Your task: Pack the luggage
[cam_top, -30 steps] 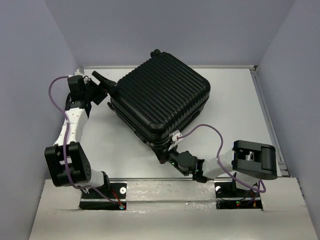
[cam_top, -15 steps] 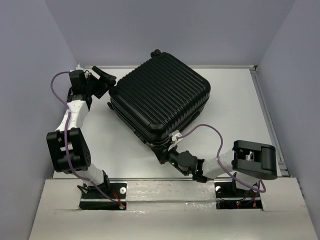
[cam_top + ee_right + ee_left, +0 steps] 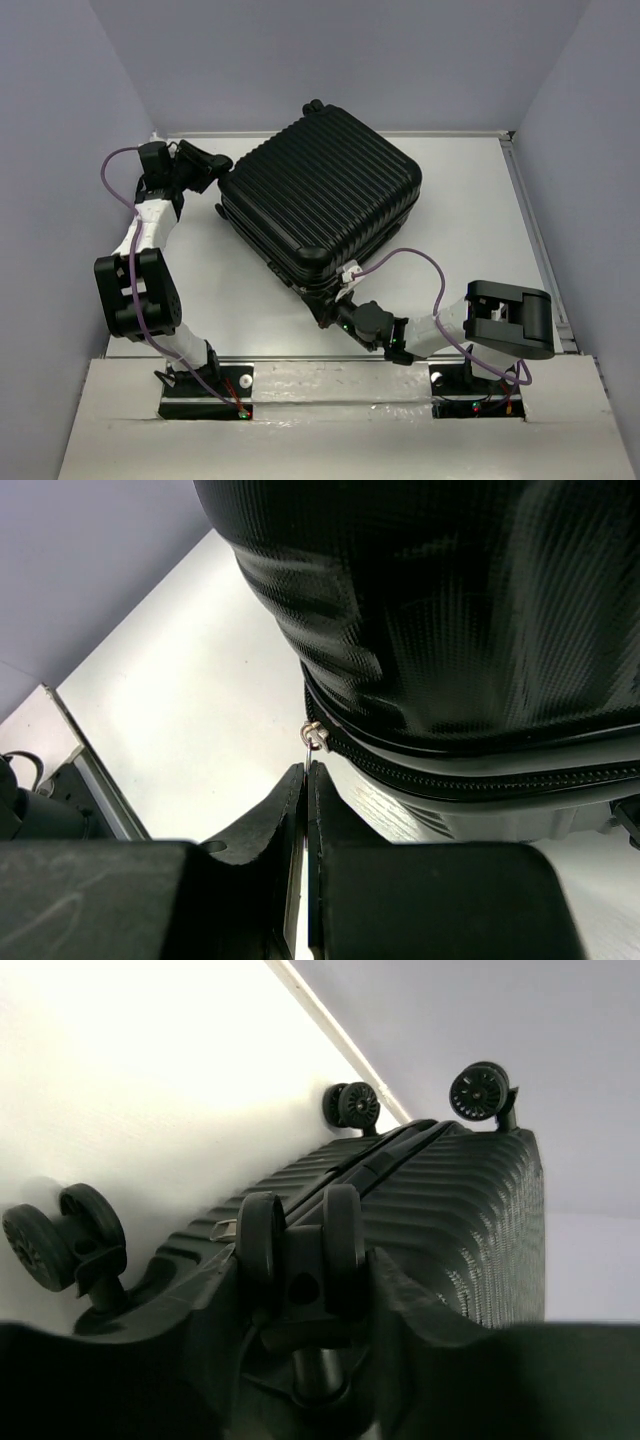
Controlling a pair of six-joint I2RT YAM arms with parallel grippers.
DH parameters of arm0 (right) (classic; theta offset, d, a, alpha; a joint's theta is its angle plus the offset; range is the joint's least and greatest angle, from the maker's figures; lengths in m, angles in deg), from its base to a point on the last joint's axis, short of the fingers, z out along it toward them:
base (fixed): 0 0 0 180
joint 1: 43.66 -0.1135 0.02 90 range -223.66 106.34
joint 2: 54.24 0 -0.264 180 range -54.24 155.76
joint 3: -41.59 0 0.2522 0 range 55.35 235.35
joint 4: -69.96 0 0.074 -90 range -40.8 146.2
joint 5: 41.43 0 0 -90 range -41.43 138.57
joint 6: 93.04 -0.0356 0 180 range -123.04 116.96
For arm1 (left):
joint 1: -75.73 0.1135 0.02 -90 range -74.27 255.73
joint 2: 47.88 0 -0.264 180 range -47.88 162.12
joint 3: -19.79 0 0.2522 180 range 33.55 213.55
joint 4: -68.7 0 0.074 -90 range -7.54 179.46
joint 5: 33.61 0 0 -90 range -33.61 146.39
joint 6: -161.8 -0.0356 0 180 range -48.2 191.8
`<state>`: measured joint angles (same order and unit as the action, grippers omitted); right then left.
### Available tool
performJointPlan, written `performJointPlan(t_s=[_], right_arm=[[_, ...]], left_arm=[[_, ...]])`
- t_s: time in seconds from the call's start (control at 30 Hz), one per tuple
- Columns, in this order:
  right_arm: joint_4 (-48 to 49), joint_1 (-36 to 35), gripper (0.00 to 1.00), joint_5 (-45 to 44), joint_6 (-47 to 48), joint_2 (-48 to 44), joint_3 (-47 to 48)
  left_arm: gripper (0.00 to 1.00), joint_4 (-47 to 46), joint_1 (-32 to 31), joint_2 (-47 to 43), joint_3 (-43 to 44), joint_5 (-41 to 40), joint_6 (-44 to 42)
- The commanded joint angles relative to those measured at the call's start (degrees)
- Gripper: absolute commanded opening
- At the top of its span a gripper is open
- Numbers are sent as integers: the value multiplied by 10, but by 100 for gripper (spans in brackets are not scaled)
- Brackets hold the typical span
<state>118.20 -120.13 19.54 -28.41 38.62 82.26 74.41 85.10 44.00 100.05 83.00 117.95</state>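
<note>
Left arm shifts along the wheel end while the right holds the zip.

The suitcase [image 3: 320, 195] lies shut and skewed in the middle of the bench [image 3: 460, 200], unmoved. The left tool [image 3: 215, 165] has swung a little back from the left corner and now faces a caster [image 3: 300, 1250], fingers closed on it. The right tool [image 3: 306, 770] stays pinched on the zipper pull [image 3: 315, 737] at the near corner. Packing looks nearly done, with zipping probably next.
</note>
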Motion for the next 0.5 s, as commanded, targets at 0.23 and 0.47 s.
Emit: performJointPlan(t_s=[0.23,0.47], right_arm=[[-13,-13,7,63,-25,-35,14],[-123,58,7,176,-56,-91,53]], left_arm=[[6,-142,6,-63,-58,-23,18],[6,-208,6,-184,-181,-50,43]])
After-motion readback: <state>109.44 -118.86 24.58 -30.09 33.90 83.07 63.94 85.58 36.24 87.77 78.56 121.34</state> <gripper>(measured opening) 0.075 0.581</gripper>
